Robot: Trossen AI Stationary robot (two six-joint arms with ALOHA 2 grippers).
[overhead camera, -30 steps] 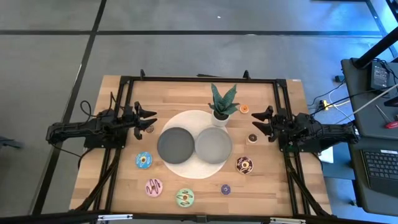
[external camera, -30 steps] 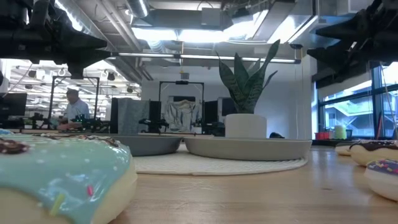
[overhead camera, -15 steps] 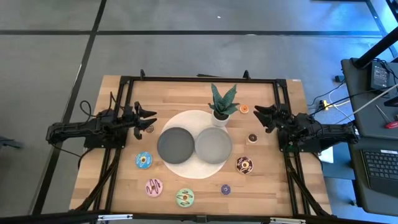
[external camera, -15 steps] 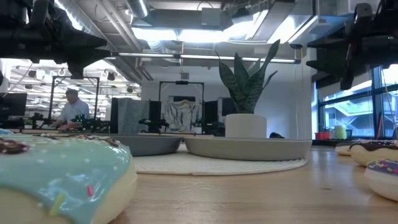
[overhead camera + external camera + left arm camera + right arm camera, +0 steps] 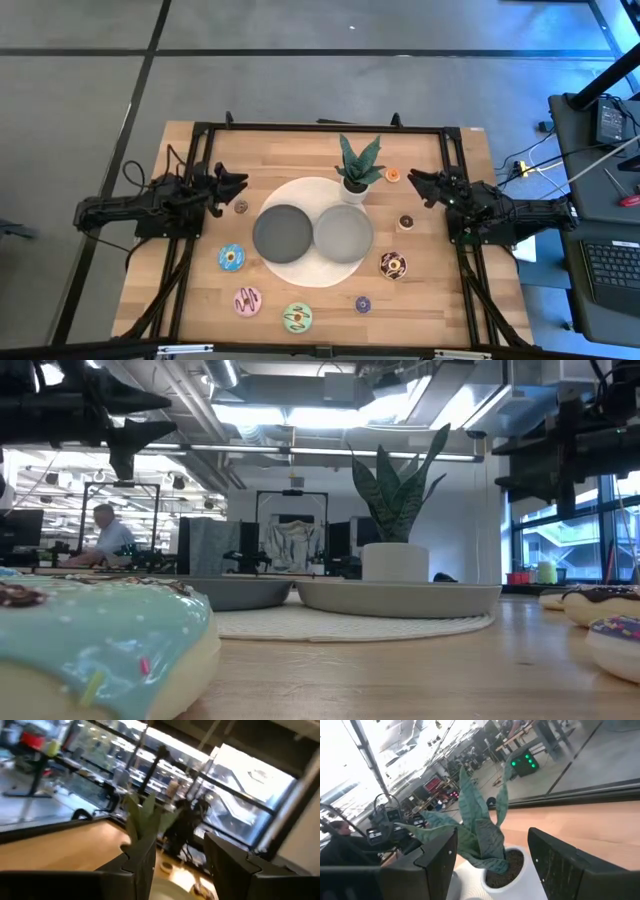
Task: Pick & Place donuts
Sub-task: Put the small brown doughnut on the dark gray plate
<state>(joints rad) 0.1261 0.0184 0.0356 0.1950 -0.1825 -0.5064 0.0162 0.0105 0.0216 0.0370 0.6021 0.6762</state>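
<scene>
Several toy ring donuts lie flat on the wooden table: blue (image 5: 231, 258), pink (image 5: 247, 300), green (image 5: 297, 318), a mini purple (image 5: 363, 304), a brown sprinkled one (image 5: 392, 265), a mini brown (image 5: 406, 222), a mini orange (image 5: 393, 176), and another mini brown (image 5: 240, 207) near the left arm. The green donut (image 5: 100, 640) fills the low view's near left. My left gripper (image 5: 228, 186) (image 5: 177, 865) hangs open above the table's left side, close to that mini brown donut. My right gripper (image 5: 418, 184) (image 5: 492, 865) hangs open on the right, between the orange and brown minis.
Two round grey dishes (image 5: 283, 232) (image 5: 343, 232) sit side by side on a white round mat (image 5: 300, 190) in the table's middle. A potted plant (image 5: 357, 170) (image 5: 480, 835) stands at the mat's far edge. A black frame (image 5: 320, 128) borders the table.
My right gripper has moved toward the table's far edge, nearer the mini orange donut, and has turned a little. My left gripper has swung slightly toward the far edge and turned. Both have stayed open. No donut has moved.
</scene>
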